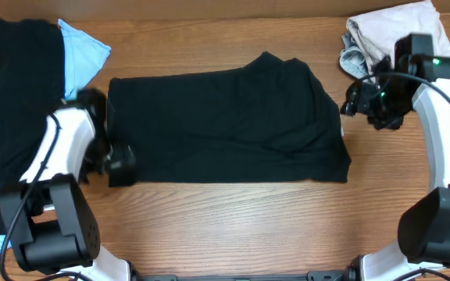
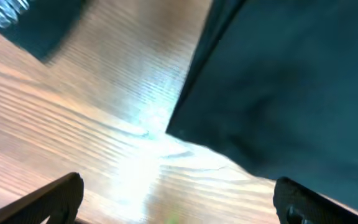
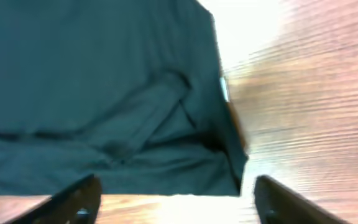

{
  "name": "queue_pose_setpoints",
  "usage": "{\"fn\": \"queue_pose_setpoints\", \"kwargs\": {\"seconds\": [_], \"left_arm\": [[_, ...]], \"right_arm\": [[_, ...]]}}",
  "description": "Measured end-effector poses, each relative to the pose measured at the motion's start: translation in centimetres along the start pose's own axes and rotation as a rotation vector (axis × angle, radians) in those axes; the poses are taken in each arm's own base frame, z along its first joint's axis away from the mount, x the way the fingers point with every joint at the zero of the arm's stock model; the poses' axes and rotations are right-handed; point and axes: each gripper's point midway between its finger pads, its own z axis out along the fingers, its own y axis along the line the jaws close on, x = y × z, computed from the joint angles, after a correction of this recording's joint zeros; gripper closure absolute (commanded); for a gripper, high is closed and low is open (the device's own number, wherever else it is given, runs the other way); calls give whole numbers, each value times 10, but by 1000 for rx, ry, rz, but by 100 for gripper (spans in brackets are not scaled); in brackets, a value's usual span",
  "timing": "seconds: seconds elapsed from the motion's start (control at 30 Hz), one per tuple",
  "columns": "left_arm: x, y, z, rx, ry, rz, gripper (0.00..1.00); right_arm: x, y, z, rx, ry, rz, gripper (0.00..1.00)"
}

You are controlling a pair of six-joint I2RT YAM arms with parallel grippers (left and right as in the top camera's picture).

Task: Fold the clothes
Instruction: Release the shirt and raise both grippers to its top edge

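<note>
Mid-tabletop [image 1: 233, 226], the black T-shirt [image 1: 225, 125] lies flat as a wide folded rectangle, long side running L to R. There are creases toward its R end, w/ a small white tag [image 1: 341, 131] at that edge.

L hand [image 1: 120, 159] sits right at the shirt's near-L corner. In the wrist view its fingers [image 2: 55, 198] are spread wide apart, w/ only bare wood between them. The cloth edge is just ahead and nothing is gripped.

R hand [image 1: 356, 100] hangs just off the shirt's R end, toward the far side. Its fingers [image 3: 74, 200] are also apart, w/ nothing between them. The shirt's end and the tag are in front of them in the wrist view.

Further out, at far L, a second black garment [image 1: 14, 101] is spread down that side. A light-blue one [image 1: 84, 48] pokes out beside its far corner.

At the far-R corner there's a crumpled beige pile [image 1: 389, 31], just behind the R arm. Can't tell how many pieces are in it.
</note>
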Motion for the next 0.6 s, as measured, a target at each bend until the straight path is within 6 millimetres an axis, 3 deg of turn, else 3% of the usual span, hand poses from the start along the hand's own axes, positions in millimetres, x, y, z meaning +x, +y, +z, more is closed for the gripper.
{"fn": "queue_pose_setpoints", "kwargs": {"seconds": [0.13, 0.43, 0.6], "left_arm": [[-23, -14, -58, 109, -84, 62, 0], [-62, -46, -203, 340, -432, 166, 3], [-65, -49, -256, 399, -572, 185, 2]], "right_arm": [[-12, 28, -15, -23, -56, -94, 4], [-16, 95, -48, -95, -138, -246, 12], [-25, 116, -85, -129, -222, -271, 15]]}}
